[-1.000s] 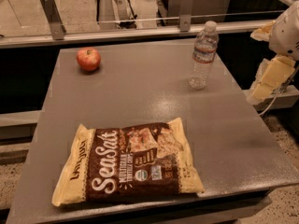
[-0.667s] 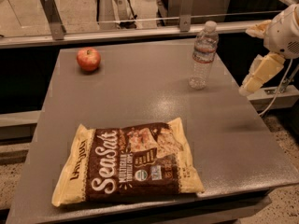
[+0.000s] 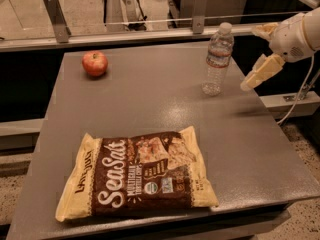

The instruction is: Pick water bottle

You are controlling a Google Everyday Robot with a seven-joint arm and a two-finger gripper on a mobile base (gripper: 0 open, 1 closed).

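The small clear ribbed plastic water bottle (image 3: pixel 218 59) with a white cap stands upright at the far right of the grey tabletop (image 3: pixel 150 104). Just to its right, not touching it, hangs the white gripper (image 3: pixel 250 58), its cream fingers (image 3: pixel 261 70) spread apart and empty. A round red apple (image 3: pixel 95 63) sits far left. A brown-and-yellow chip bag (image 3: pixel 137 180) lies near the front.

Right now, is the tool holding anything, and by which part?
Nothing is held. The tool hangs open to the right of the water bottle, apart from it; the bottle stands upright on the table.
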